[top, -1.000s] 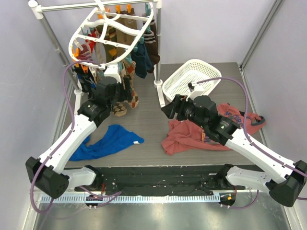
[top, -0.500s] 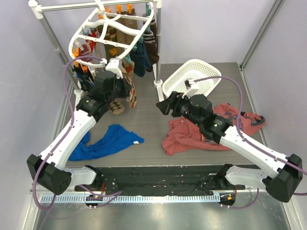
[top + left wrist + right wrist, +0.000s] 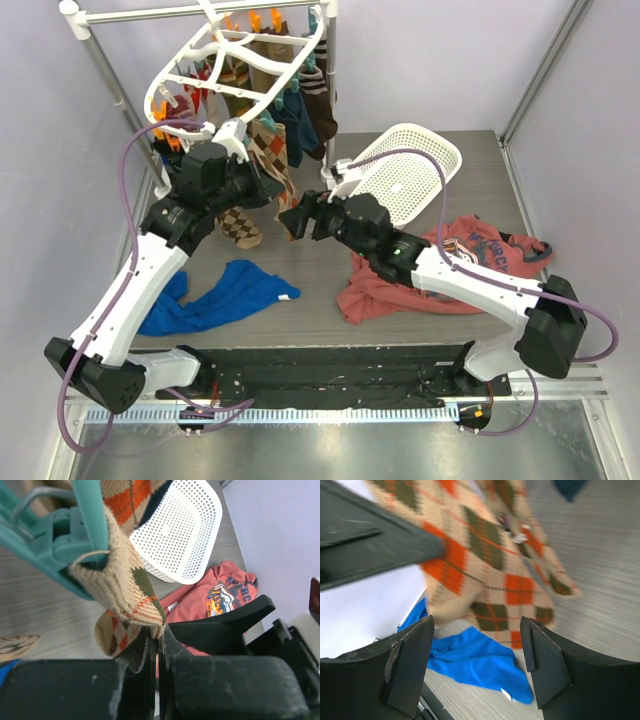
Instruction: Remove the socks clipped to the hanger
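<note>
Where the white plastic oval-ring hanger [image 3: 240, 48] with cross spokes is hung on the metal rail stand [image 3: 100, 62] at the far left of the grey bench [image 3: 310, 275], small mixed socks [image 3: 300, 110] are seen clipped around its rim by orange and teal clips. One tan, orange and brown argyle sock [image 3: 131, 592] is caught by its ribbed end at a teal clip [image 3: 60, 537]. The edge of that end is pinched between the left jaws, which are closed tight on the knit. In the overhead view this sock is seen hanging just below the hanger's near rim, with the left arm raised beside it. The right jaws are spread wide and nothing is gripped by them. They are held close to the left jaws and pointed at the argyle sock, whose diamond pattern fills the space beyond them in the right wrist view. A crumpled blue shirt [image 3: 225, 295] is laid on the bench beneath the left arm, and a red printed shirt [image 3: 470, 250] is spread under the right arm. A white lattice basket [image 3: 405, 180] is set at the far side of the bench, just right of the stand's post and touching the red printed shirt.
</note>
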